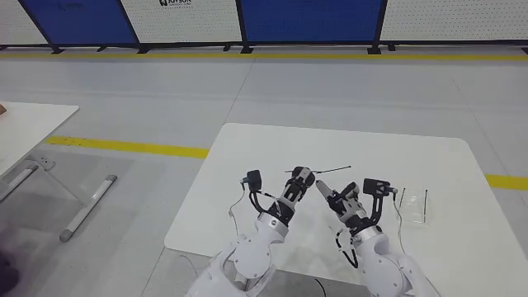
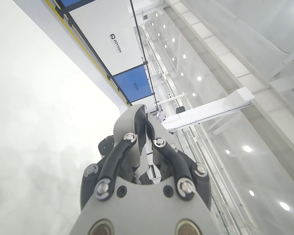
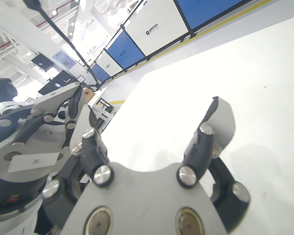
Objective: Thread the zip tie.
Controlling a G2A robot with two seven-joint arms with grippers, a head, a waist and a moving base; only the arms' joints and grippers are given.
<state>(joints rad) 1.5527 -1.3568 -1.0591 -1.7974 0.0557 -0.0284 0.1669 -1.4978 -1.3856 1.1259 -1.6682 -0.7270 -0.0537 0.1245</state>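
A thin black zip tie (image 1: 326, 168) is held level above the white table (image 1: 429, 153), clamped near one end by my left gripper (image 1: 303, 175). In the right wrist view the zip tie (image 3: 61, 34) runs up from the left gripper (image 3: 74, 94) to its thicker end. The left wrist view has the left gripper (image 2: 144, 121) with its pads pressed together; the tie itself is hard to make out there. My right gripper (image 1: 334, 190) sits just right of the left one, below the tie's free length, open with nothing between the fingers (image 3: 220, 113).
A small clear box (image 1: 412, 206) with a thin black strip by it stands on the table to the right of the right arm. Another white table (image 1: 29, 124) stands off to the left across the floor. The far half of my table is bare.
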